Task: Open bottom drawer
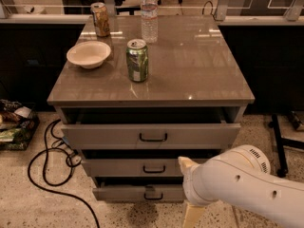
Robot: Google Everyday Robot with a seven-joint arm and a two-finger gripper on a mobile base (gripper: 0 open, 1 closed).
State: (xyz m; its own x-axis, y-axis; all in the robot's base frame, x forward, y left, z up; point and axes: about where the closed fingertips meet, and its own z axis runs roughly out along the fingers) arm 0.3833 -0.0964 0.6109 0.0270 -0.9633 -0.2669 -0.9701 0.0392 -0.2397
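The bottom drawer [128, 193] is the lowest and narrowest grey front of the cabinet, with a small black bar handle [153, 195]. A thin dark gap shows above its front. My gripper [189, 190] hangs at the end of the white arm, in front of the right ends of the middle and bottom drawer fronts and just right of the handle. One cream finger [186, 164] points up over the middle drawer front and the other [192, 215] points down near the floor. The gripper is open and holds nothing. My arm hides the bottom drawer's right end.
On the cabinet top [199, 65] stand a green can [137, 60], a white bowl [89, 54], a water bottle [149, 14] and a tan can [100, 19]. A black cable [47, 175] loops on the floor at left. A black stand base [280, 141] is at right.
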